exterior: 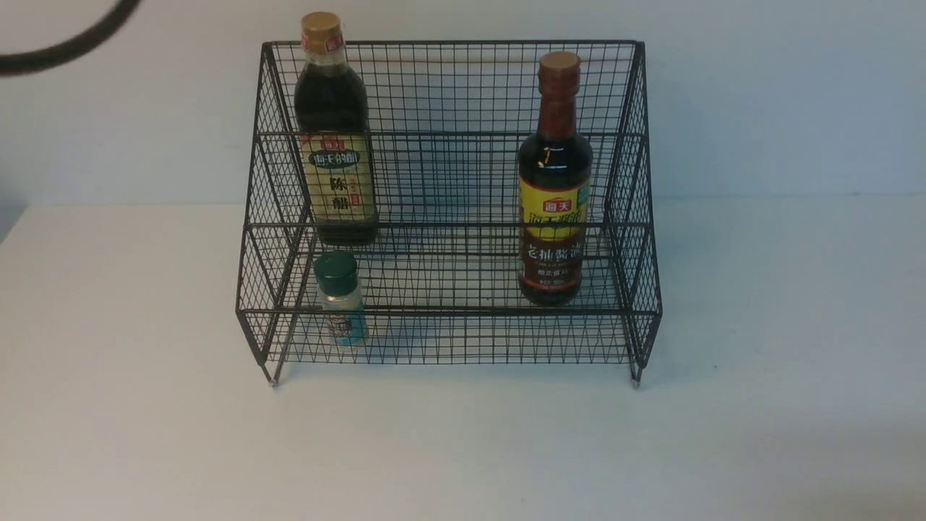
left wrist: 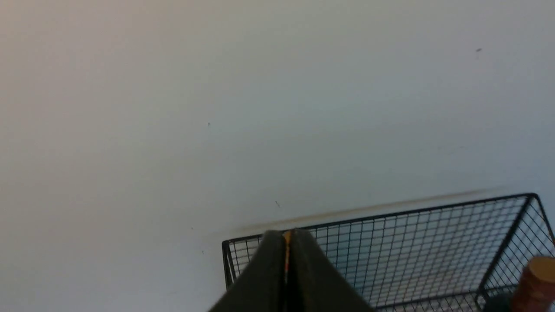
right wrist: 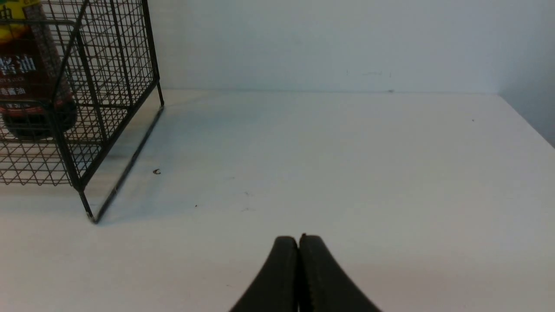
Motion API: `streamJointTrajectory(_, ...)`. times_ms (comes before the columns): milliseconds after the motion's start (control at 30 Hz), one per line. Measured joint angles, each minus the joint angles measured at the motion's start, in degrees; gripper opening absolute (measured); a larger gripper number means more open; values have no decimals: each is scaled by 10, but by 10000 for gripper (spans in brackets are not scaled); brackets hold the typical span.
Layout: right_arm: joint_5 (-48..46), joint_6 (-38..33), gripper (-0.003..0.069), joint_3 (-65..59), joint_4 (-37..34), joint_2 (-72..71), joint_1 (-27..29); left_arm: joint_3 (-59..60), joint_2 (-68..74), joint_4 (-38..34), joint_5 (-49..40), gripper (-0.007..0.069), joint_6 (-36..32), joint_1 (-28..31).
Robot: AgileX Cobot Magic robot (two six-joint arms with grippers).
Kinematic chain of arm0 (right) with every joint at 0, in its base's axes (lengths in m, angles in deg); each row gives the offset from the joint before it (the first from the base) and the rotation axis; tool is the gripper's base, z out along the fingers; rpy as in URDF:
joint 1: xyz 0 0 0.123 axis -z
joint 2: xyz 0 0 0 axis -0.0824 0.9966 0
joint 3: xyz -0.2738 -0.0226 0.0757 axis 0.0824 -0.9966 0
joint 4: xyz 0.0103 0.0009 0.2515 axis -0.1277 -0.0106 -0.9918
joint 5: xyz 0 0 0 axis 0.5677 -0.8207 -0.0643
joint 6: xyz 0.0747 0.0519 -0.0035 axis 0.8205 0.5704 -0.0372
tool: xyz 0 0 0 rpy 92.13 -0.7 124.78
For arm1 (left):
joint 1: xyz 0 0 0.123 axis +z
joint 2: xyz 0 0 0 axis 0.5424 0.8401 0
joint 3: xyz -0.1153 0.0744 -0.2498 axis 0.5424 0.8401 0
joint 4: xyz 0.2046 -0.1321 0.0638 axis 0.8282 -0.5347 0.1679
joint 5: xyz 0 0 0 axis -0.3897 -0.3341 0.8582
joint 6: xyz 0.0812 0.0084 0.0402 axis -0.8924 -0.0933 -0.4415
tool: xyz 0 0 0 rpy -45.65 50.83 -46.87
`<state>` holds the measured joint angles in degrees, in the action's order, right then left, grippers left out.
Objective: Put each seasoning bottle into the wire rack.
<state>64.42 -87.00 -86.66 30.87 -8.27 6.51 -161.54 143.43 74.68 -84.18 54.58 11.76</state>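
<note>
The black wire rack (exterior: 448,311) stands on the white table. The gold-capped bottle with the cream label (exterior: 335,137) stands upright on its floor at the back left. The brown-necked bottle with the yellow-red label (exterior: 553,188) stands on the rack's floor at the right. The small green-capped shaker (exterior: 340,298) stands on the rack's floor at the left. My left gripper (left wrist: 287,236) is shut and empty, high up in front of the rack. My right gripper (right wrist: 298,239) is shut and empty, low over the table to the right of the rack (right wrist: 78,130). Neither gripper shows in the front view.
A dark cable (exterior: 65,43) arcs across the top left of the front view. A white wall rises behind the rack. The table's right edge (right wrist: 527,125) shows in the right wrist view. A small dark speck (right wrist: 156,172) lies near the rack's right foot.
</note>
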Motion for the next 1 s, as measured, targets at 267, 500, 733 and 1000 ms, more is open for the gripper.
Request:
streamJointTrajectory(267,0,0,-13,0,0,0,0,96,-136,-17,-53,-5,-15,-35)
streamJointTrajectory(500,0,0,-13,0,0,0,0,260,-294,-63,-35,-5,3,-35)
streamJointTrajectory(733,0,0,-13,0,0,0,0,333,-405,-75,-47,-5,3,-36)
streamJointTrajectory(1000,0,0,-13,0,0,0,0,346,-489,-78,-90,-5,-13,-36)
